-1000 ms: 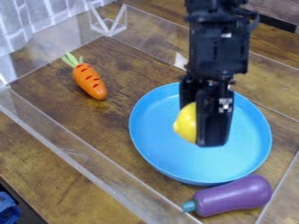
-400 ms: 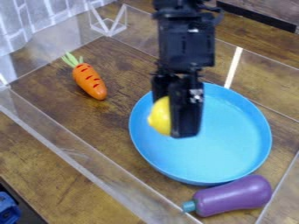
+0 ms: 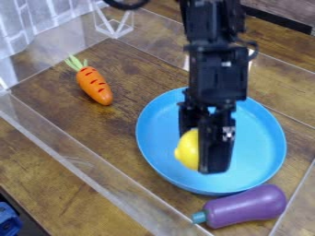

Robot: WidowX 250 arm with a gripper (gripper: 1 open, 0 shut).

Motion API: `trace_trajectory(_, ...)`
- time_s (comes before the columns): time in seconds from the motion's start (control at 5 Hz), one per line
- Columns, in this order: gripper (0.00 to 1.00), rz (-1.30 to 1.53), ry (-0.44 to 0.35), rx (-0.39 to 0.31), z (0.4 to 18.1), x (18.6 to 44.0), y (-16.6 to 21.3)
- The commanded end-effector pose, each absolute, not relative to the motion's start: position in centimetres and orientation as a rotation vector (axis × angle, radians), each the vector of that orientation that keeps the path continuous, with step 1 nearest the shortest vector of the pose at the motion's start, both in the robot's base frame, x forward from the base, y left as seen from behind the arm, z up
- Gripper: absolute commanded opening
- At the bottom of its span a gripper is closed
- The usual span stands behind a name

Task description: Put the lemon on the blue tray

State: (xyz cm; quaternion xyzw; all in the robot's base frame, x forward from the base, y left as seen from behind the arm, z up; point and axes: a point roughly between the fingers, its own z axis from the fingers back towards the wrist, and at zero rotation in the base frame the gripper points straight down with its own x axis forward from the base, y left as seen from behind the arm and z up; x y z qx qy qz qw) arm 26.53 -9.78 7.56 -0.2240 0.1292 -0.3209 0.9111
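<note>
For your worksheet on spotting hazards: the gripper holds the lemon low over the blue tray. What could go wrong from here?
1. The lemon is round and smooth; once the gripper lets go, it may roll across the blue tray, whose rim is shallow, and slip off.
2. The fingers reach below the lemon, so descending further could press them onto the tray and shove it.
3. The eggplant lies just beside the tray's near rim; a shifted tray could knock it.
</note>
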Motion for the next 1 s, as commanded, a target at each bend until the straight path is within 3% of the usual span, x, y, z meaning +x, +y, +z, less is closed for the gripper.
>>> trace_trajectory(0.0, 0.00, -0.681, 0.228, -0.422, 10.0, 27.5, -9.3)
trace_trajectory(0.8, 0.00, -0.678, 0.270, -0.426, 9.3, 26.4, -9.2)
